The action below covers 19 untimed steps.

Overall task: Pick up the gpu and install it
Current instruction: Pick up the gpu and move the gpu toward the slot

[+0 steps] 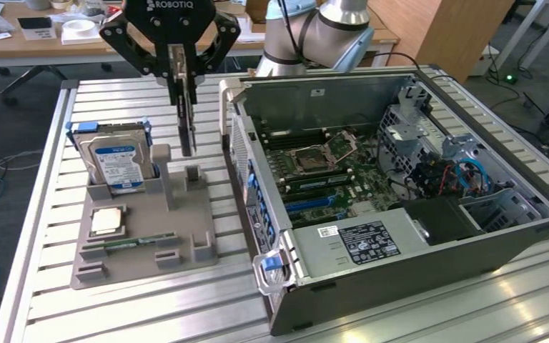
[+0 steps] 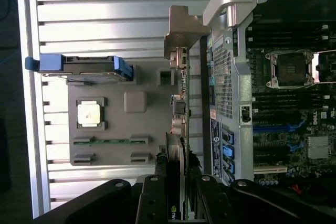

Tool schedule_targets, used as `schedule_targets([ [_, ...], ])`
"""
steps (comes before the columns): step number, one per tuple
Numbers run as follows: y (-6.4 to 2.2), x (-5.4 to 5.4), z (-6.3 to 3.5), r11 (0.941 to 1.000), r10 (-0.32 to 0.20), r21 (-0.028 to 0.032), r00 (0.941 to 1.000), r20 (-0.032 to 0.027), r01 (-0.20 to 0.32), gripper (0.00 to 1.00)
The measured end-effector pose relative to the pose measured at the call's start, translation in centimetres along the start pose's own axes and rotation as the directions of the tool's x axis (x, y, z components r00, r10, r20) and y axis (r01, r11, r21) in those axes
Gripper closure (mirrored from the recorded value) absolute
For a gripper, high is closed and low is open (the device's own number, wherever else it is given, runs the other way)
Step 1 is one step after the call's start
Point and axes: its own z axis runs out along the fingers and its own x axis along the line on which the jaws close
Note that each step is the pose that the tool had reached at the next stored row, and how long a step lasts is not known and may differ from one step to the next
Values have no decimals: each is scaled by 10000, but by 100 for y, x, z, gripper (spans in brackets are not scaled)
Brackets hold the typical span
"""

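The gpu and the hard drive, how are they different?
The gpu is pinched in the gripper and hangs over the grey tray; the hard drive sits in the tray, untouched. The gpu looks like a slim dark strip; the hard drive is thicker, silver, with a blue-white label and a blue frame. Both stand upright on edge.

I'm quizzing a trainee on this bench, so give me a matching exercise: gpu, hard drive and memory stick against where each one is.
Things:
1. gpu
2. hard drive
3. memory stick

Places:
A. upright in a slot of the tray
B. clamped between the fingers
C. lying flat on the tray

Pairs: 1-B, 2-A, 3-A
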Motion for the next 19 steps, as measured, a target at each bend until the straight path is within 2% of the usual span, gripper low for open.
schedule_targets([
  [2, 7, -100, 3, 10000, 1, -1, 10000, -1, -1, 74],
  [19, 63, -513, 14, 10000, 1, -2, 10000, -1, -1, 74],
])
